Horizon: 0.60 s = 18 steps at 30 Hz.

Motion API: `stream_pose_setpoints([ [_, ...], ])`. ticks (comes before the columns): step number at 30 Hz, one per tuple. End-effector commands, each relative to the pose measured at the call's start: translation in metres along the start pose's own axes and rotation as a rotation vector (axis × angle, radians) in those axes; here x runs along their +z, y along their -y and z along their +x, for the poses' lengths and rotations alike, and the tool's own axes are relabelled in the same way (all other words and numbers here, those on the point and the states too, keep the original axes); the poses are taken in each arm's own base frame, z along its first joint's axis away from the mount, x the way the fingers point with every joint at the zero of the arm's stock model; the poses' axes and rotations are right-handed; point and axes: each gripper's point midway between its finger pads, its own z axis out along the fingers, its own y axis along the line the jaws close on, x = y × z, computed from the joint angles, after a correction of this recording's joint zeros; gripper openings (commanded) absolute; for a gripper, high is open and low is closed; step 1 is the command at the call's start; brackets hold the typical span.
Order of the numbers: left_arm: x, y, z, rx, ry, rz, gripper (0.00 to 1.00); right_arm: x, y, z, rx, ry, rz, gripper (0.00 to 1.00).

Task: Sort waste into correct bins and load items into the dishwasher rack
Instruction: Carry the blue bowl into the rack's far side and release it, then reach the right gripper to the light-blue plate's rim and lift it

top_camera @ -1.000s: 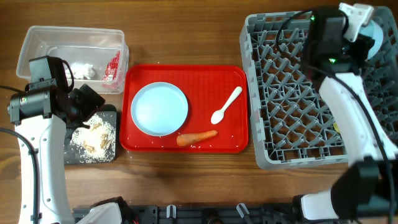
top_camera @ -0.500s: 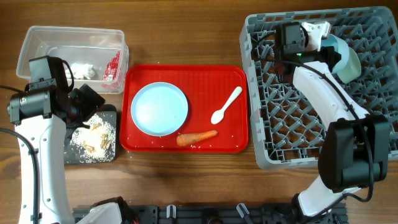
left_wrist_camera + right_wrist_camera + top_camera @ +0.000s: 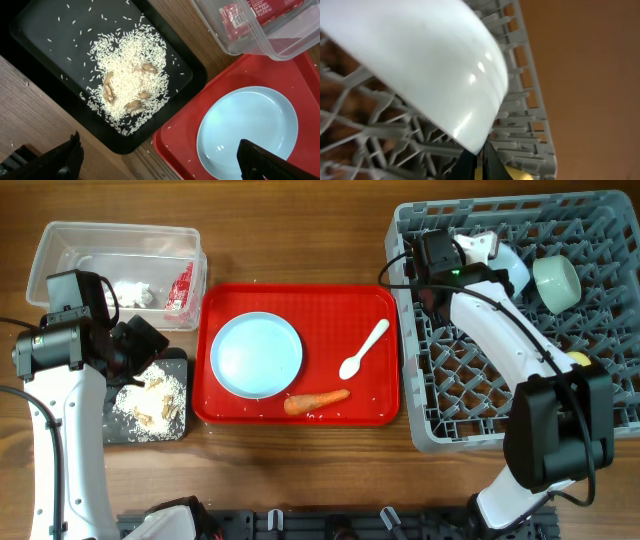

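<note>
My right gripper [image 3: 497, 260] is over the back left of the grey dishwasher rack [image 3: 480, 380] and is shut on the rim of the small light blue bowl [image 3: 430, 60]. The mint-green bowl [image 3: 557, 280] and yellow cup [image 3: 578, 362] sit in the rack. My left gripper [image 3: 167, 160] is open and empty above the black tray [image 3: 45, 35] of rice crumbs [image 3: 127, 75]. The light blue plate [image 3: 256, 354], white spoon [image 3: 363, 350] and carrot piece [image 3: 316, 399] lie on the red tray [image 3: 300, 300]. The tissue [image 3: 132, 291] and red wrapper [image 3: 181, 288] lie in the clear tub [image 3: 60, 240].
The red tray lies between the bins on the left and the rack on the right. A few rice grains are scattered on it. Bare wooden table runs along the front edge.
My right arm has swung left across the rack with the light blue bowl, uncovering the mint-green bowl. The left arm has not moved.
</note>
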Motion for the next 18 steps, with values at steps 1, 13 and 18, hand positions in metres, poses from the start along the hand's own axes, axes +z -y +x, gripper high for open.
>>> stream_pose_setpoints([
  [1,-0.002,-0.001,-0.002,-0.012,0.008,0.001,1.0,-0.004,-0.02,0.01,0.031,-0.036,-0.108,0.12],
  [13,-0.002,-0.001,-0.002,-0.012,0.009,0.002,1.0,-0.198,-0.038,-0.042,0.089,0.362,-1.193,0.59],
  [18,-0.002,0.0,-0.001,-0.012,0.002,0.011,1.0,-0.265,-0.083,-0.036,0.06,0.326,-1.496,0.59],
])
